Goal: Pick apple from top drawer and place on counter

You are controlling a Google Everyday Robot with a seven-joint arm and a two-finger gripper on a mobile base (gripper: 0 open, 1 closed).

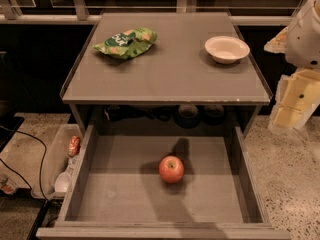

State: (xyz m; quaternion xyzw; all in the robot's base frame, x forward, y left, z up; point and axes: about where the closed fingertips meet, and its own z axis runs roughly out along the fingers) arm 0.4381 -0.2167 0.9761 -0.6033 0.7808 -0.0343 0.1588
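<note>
The apple (pixel 171 169) is small, red with yellowish patches, and lies on the flat bottom of the top drawer (pixel 90 169), a little right of centre. The drawer is pulled fully open below the counter (pixel 175 79), a grey tabletop with a thin clear rim. My gripper (pixel 289 115) hangs at the right edge of the view, pale yellow below the white arm (pixel 306 34). It is outside the drawer, to the right of the counter's front corner, up and to the right of the apple. It holds nothing that I can see.
A green snack bag (pixel 126 42) lies at the counter's back left and a white bowl (pixel 227 49) at its back right. A translucent plastic bin (pixel 52 159) left of the drawer holds an orange-red packet (pixel 74 145). A black cable (pixel 30 144) runs on the floor at left.
</note>
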